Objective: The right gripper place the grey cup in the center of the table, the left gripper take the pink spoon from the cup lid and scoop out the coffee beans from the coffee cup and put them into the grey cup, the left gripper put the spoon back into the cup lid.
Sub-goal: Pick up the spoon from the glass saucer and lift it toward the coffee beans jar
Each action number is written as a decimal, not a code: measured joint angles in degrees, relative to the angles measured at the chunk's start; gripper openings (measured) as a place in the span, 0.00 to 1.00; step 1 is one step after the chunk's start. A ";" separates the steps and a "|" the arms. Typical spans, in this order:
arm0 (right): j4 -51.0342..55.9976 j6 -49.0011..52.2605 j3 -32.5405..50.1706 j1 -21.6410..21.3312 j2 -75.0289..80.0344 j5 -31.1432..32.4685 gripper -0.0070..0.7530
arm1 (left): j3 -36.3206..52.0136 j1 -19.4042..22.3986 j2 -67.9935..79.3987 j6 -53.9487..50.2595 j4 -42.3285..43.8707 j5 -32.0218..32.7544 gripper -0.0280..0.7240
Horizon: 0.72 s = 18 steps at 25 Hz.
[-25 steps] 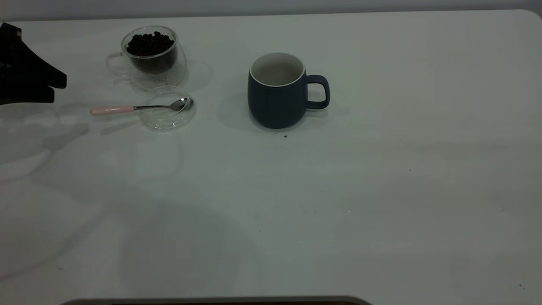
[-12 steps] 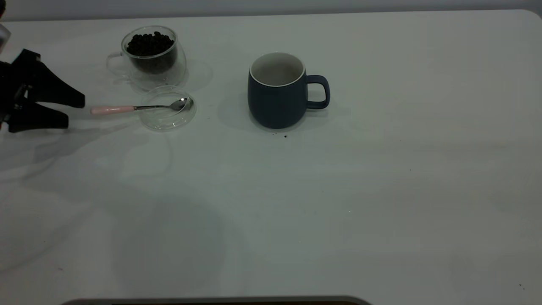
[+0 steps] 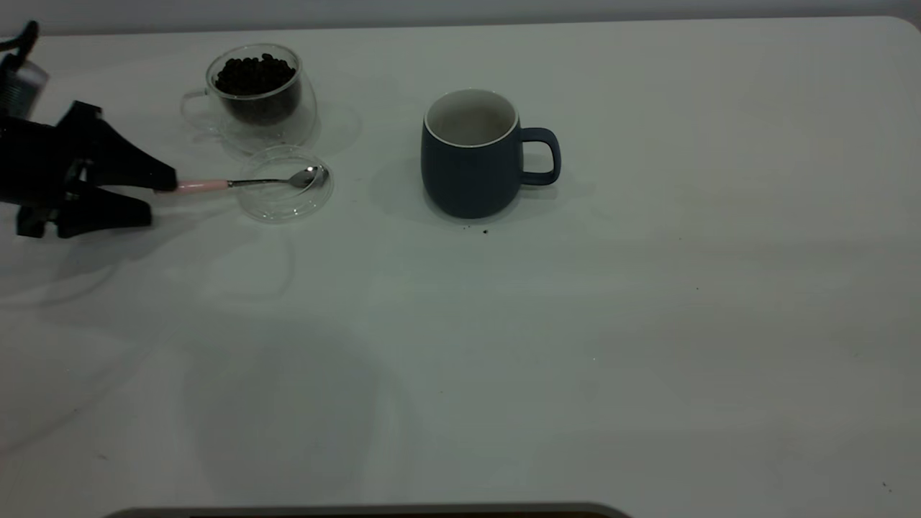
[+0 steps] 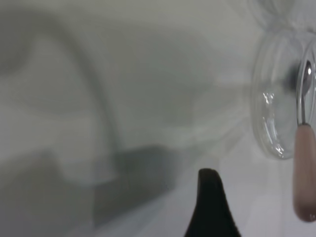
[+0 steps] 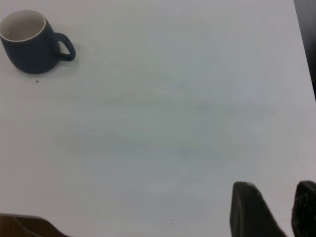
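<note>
The pink spoon (image 3: 205, 185) lies with its metal bowl in the clear cup lid (image 3: 284, 205) and its handle pointing left. My left gripper (image 3: 158, 198) is open at the handle's end, and its upper fingertip (image 3: 167, 180) overlaps the handle tip. The left wrist view shows one finger (image 4: 212, 207), the handle (image 4: 303, 173) and the lid (image 4: 269, 118). The coffee cup (image 3: 245, 119) holds coffee beans (image 3: 255, 74) behind the lid. The grey cup (image 3: 468, 169) stands near the table's middle and also shows in the right wrist view (image 5: 29, 44). My right gripper (image 5: 275, 195) is part shut, far from it.
The white table (image 3: 647, 324) has a few dark specks (image 3: 484, 232) in front of the grey cup. The right arm is outside the exterior view. A dark edge (image 3: 360, 512) runs along the table's near side.
My left gripper has moved right along the table toward the spoon, from the left edge up to the handle's end. The cups, lid and spoon have not moved.
</note>
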 joint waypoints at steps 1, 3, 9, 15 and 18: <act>0.00 0.00 0.00 0.00 0.00 0.00 0.33 | 0.00 -0.51 0.07 0.58 -0.32 -0.01 0.82; 0.00 0.00 0.00 0.00 0.00 0.00 0.33 | 0.00 -1.65 0.11 1.81 -1.49 -0.12 0.82; 0.00 0.00 0.00 0.00 0.00 0.00 0.33 | 0.00 -3.79 0.11 3.13 -5.79 -0.47 0.82; 0.00 0.00 0.00 0.00 0.00 0.00 0.33 | 0.00 -3.84 0.11 3.06 -6.22 -0.71 0.82; 0.00 0.00 0.00 0.00 0.00 0.00 0.33 | 0.00 -3.84 0.11 1.68 -6.22 -0.31 0.79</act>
